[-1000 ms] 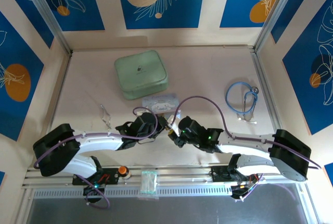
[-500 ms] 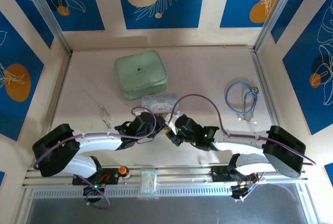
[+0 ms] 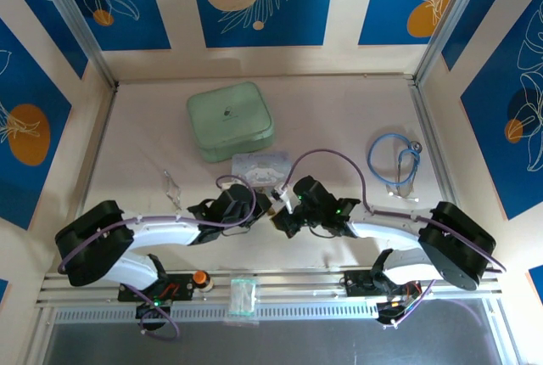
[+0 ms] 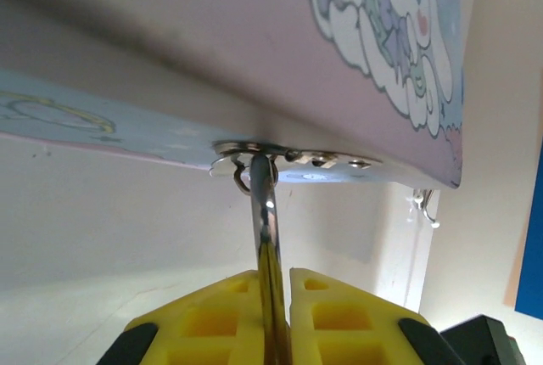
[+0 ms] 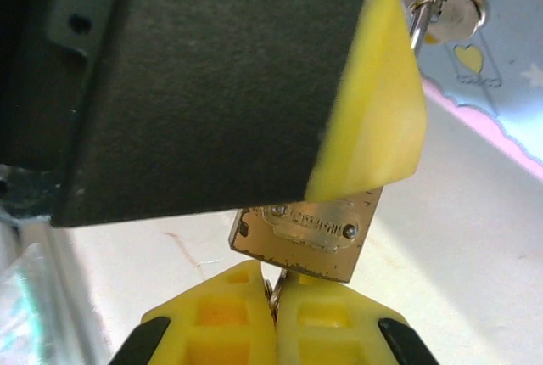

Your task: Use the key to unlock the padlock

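1. Brass padlock (image 5: 307, 231): sits mid-table near the arm bases, just beside the pastel tin (image 3: 261, 165). Its silver shackle (image 4: 265, 212) runs up to the tin's metal hasp.
2. L gripper (image 4: 273, 297): you've got it clamped on the shackle, yellow pads squeezing both sides.
3. R gripper (image 5: 275, 293): pinched closed on the key (image 5: 273, 284), a thin metal sliver touching the padlock's underside. Can't tell how deep it sits.
4. Top view: your grippers meet tip to tip. Green case (image 3: 231, 120) & blue cable (image 3: 394, 159) lie well apart, further back.
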